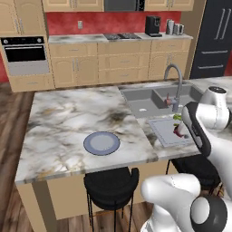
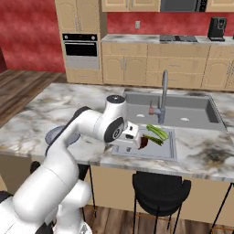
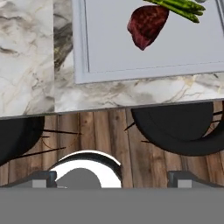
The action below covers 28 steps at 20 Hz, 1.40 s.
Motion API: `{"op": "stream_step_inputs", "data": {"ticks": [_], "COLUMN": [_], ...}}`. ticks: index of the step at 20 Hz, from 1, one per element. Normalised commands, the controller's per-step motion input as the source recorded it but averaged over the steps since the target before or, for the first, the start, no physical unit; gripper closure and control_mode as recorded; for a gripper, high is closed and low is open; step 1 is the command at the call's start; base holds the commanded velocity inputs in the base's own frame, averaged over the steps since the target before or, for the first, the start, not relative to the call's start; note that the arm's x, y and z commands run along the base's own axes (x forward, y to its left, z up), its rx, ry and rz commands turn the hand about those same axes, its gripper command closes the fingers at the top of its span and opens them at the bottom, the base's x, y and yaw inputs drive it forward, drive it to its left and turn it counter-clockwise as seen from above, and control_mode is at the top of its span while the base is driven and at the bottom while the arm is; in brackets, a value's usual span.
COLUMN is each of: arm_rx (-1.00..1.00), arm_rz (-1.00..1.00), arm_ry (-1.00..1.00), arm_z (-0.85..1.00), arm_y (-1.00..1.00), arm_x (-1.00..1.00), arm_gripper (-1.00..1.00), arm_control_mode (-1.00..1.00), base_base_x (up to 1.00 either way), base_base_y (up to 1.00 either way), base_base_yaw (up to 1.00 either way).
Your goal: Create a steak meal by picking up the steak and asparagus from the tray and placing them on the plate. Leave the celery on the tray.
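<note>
The light grey tray (image 2: 160, 151) lies on the marble counter in front of the sink. On it are the dark red steak (image 2: 143, 142), thin dark green asparagus (image 2: 153, 139) and the paler celery (image 2: 158, 131). In the hand view the steak (image 3: 148, 24) and asparagus (image 3: 179, 8) lie near the top, on the tray (image 3: 131, 57). My gripper (image 3: 113, 178) is open with nothing between its fingers, and it hovers over the counter's front edge, short of the steak. The gripper (image 2: 132, 133) is at the tray's left side. The blue-grey plate (image 1: 101, 143) lies far left of the tray (image 1: 162, 131).
The grey sink basin (image 2: 183, 109) and its faucet (image 2: 163, 96) stand just behind the tray. Black stools (image 3: 179, 127) (image 1: 111, 186) stand on the wood floor under the counter's front edge. My arm hides part of the plate (image 2: 54, 134) in the right base view.
</note>
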Motion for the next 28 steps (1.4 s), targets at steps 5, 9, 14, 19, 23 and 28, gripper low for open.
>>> {"op": "stream_step_inputs", "data": {"ticks": [5,9,14,19,23,28], "arm_rx": [0.00,0.00,0.00,0.00,0.01,0.03], "arm_rz": [0.00,0.00,0.00,0.00,0.00,0.00], "arm_ry": [0.07,0.07,0.04,0.04,0.02,0.01], "arm_z": [-0.17,-0.18,-0.19,-0.22,-0.31,-0.36], "arm_y": [-0.33,-0.15,-0.07,-0.06,-0.14,-0.24], "arm_x": [0.44,0.45,0.35,0.35,0.36,0.36], "arm_gripper": [-1.00,-1.00,-1.00,-1.00,-1.00,-1.00], "arm_control_mode": [-1.00,-1.00,-1.00,-1.00,-1.00,-1.00], "base_base_x": [0.00,0.00,0.00,0.00,0.00,0.00], "base_base_y": [0.00,0.00,0.00,0.00,0.00,0.00], "base_base_yaw": [0.00,0.00,0.00,0.00,0.00,0.00]}}
